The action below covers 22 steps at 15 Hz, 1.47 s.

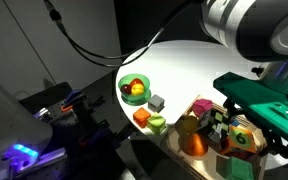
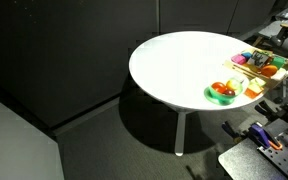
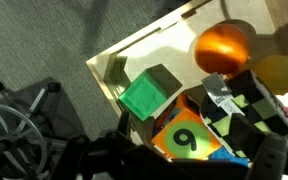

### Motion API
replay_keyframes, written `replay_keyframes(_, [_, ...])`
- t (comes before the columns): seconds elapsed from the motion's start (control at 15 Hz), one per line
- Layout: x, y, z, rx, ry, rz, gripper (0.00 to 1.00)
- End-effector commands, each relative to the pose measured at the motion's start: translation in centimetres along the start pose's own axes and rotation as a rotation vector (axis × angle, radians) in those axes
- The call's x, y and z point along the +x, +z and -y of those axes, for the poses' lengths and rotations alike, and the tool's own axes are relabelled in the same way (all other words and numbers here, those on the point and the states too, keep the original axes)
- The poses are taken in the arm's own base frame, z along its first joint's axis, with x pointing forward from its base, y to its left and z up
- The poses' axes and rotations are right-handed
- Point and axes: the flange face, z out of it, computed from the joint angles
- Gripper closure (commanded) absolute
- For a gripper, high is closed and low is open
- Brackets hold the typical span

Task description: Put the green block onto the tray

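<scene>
In the wrist view the green block [image 3: 144, 95], a plain medium-green cube, lies inside the light-wood tray [image 3: 134, 50] near its corner, free of the jaws. My gripper [image 3: 184, 165] hangs well above the tray's contents. Its dark fingers show spread apart at the bottom edge with nothing between them. In an exterior view the gripper [image 1: 249, 118] hovers over the tray [image 1: 200, 104] at the table's edge. The tray also shows in an exterior view [image 2: 267, 75].
The tray also holds an orange ball [image 3: 222, 45], a numbered orange-and-green block [image 3: 184, 140] and a black-and-light-green checkered object [image 3: 252, 100]. On the white round table [image 1: 184, 65] stand a green bowl [image 1: 134, 88], a grey cube [image 1: 157, 101], an orange cube [image 1: 141, 117] and a lime cube [image 1: 157, 124].
</scene>
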Motion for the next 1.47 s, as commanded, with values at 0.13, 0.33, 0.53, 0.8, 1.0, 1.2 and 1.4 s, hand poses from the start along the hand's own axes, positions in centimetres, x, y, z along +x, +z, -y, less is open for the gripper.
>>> replay_keyframes(0.13, [-0.6,-2.5,2.8,-0.01,-0.049,-0.023,0.0])
replay_keyframes(0.33, [-1.2,-3.1,4.6,-0.02,-0.105,-0.017,0.0])
replay_keyframes(0.53, [-2.1,-3.6,6.1,-0.033,-0.154,-0.012,0.0])
replay_keyframes(0.8, [-3.8,-4.1,7.6,-0.043,-0.233,0.026,0.0])
replay_keyframes(1.0, [-5.1,-4.5,8.3,-0.056,-0.273,0.057,0.0])
replay_keyframes(1.2, [-6.1,-5.0,9.0,-0.07,-0.302,0.08,0.0])
replay_keyframes(1.4, [-7.1,-5.7,9.6,-0.085,-0.334,0.094,0.0])
